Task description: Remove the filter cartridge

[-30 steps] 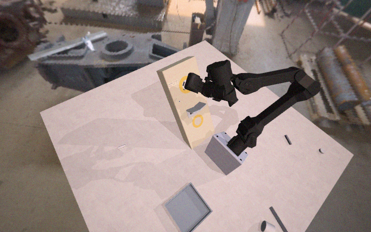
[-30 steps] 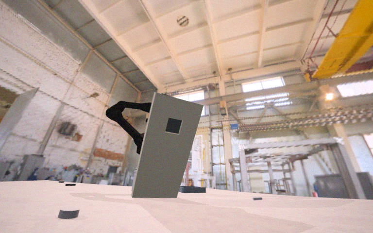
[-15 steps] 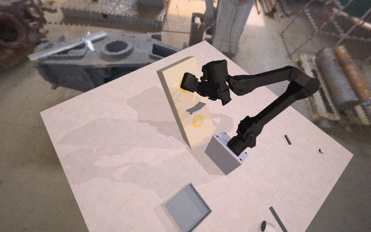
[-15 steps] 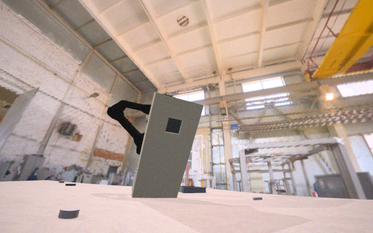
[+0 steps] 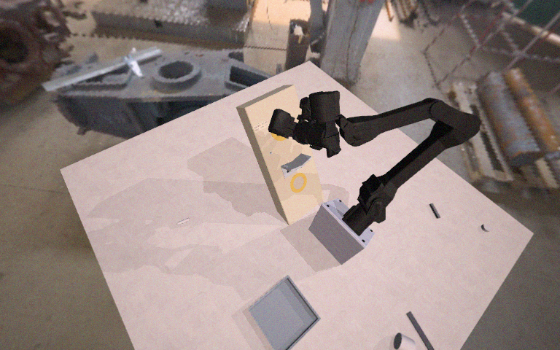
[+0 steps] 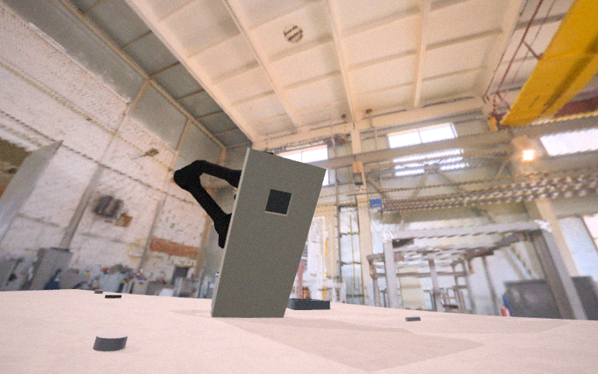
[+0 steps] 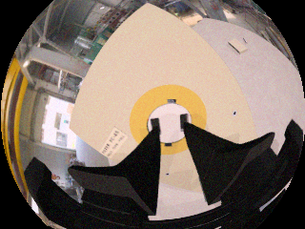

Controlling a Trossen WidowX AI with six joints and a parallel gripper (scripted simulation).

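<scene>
The round filter cartridge has a pale face and sits in the tan service panel, inside a yellow ring. My gripper faces it, open part way with nothing between the fingers. In the wrist view the two fingertips overlap the left and right sides of the face, where dark patches show. Whether the tips are in the slots cannot be told. The arm hides the cartridge in the top view. The grey tray lies in front of the panel, with nothing in it.
A grey bracket projects from the panel above a lower yellow ring. A grey box stands by the arm's base. A dark bar and a small cylinder lie right of the tray.
</scene>
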